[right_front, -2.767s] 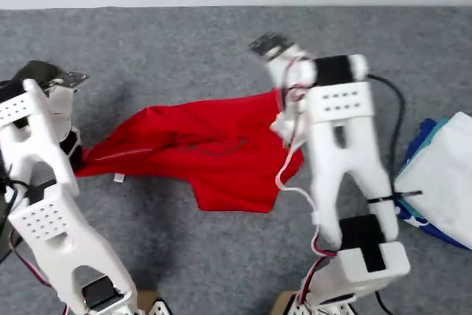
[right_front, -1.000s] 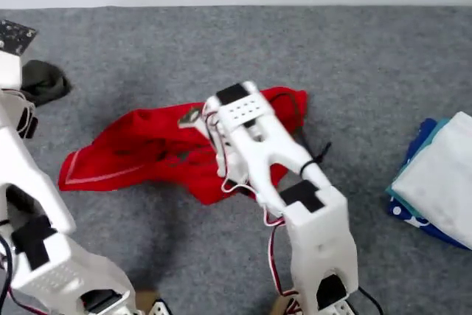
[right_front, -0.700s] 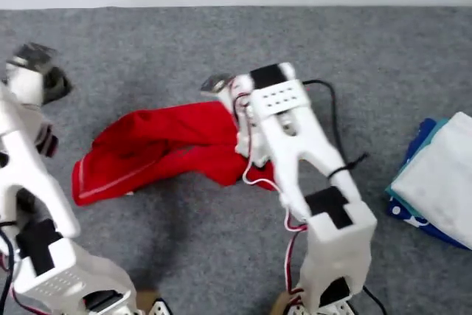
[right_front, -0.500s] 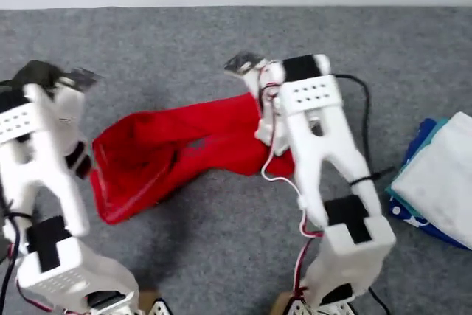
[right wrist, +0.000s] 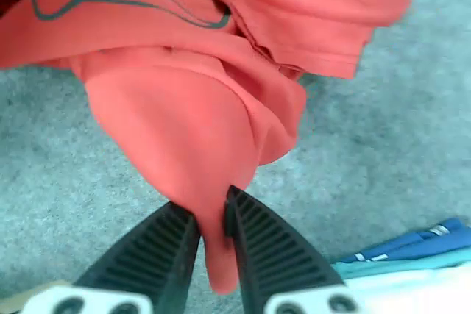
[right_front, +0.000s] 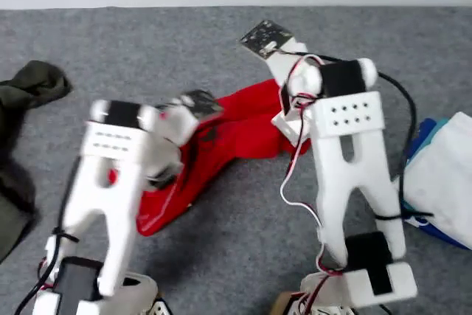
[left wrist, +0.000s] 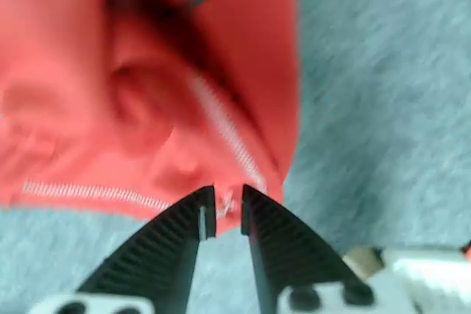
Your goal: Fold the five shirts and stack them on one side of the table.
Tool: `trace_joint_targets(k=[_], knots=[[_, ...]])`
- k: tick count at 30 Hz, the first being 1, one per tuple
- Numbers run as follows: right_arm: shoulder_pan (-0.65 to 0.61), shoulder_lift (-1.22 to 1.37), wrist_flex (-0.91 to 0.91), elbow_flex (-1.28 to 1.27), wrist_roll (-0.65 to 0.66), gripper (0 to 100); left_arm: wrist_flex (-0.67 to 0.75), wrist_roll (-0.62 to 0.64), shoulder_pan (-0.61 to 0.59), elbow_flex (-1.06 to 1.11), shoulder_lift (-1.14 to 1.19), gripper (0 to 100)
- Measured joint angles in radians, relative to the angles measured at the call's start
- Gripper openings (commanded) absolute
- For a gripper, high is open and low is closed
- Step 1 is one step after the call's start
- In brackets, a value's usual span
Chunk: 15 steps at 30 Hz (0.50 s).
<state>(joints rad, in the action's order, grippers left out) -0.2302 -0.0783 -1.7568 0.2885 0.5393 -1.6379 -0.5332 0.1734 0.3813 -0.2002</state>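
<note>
High view: The red shirt (right_front: 228, 142) lies crumpled in a long slanting band on the grey table cover (right_front: 147, 42). The left arm (right_front: 110, 182) stands over the shirt's nearer, lower end. The right arm (right_front: 346, 145) stands over its farther, upper end. The arms' own bodies hide both sets of fingers here. A dark green garment (right_front: 29, 86) lies bunched well apart from the red shirt, beyond the end under the left arm. A stack of folded shirts (right_front: 442, 182), white on top with teal and blue beneath, lies well apart from the red shirt on the opposite side, past the right arm.

Left wrist view: The left gripper (left wrist: 221, 209) has its black ribbed fingers (left wrist: 184, 233) drawn nearly together, empty above the red shirt's edge at a hem sewn with white stitching. The shirt spreads away from the fingertips in deep folds, with a dark printed line at its far part. Bare grey cover lies just beside that edge.

Right wrist view: The right gripper (right wrist: 212, 220) has its fingers (right wrist: 254, 244) clamped on a hanging fold of the red shirt, and a tongue of cloth passes down between them. Beyond the fingertips the shirt is bunched, with a dark printed outline on it. The stack's blue and teal layers show near the gripper, apart from the red shirt.
</note>
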Motion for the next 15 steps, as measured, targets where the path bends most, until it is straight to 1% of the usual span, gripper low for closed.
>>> trace_joint_targets(k=[1, 3, 7, 11, 15], knots=[[0.008, -0.011, 0.0, 0.0, 0.0, 0.9, 0.043, 0.018, 0.029, 0.041, 0.0, 7], [0.017, -0.021, 0.0, 0.0, 0.0, 0.9, 0.144, 0.037, 0.051, 0.132, 0.0, 7], [0.023, -0.025, 0.0, 0.0, 0.0, 0.9, 0.324, 0.041, 0.028, 0.319, 0.0, 7], [0.023, -0.025, 0.0, 0.0, 0.0, 0.9, 0.446, -0.034, -0.074, 0.448, 0.0, 7], [0.023, -0.044, 0.0, -0.002, 0.0, 0.9, 0.479, -0.127, -0.213, 0.468, 0.0, 7]])
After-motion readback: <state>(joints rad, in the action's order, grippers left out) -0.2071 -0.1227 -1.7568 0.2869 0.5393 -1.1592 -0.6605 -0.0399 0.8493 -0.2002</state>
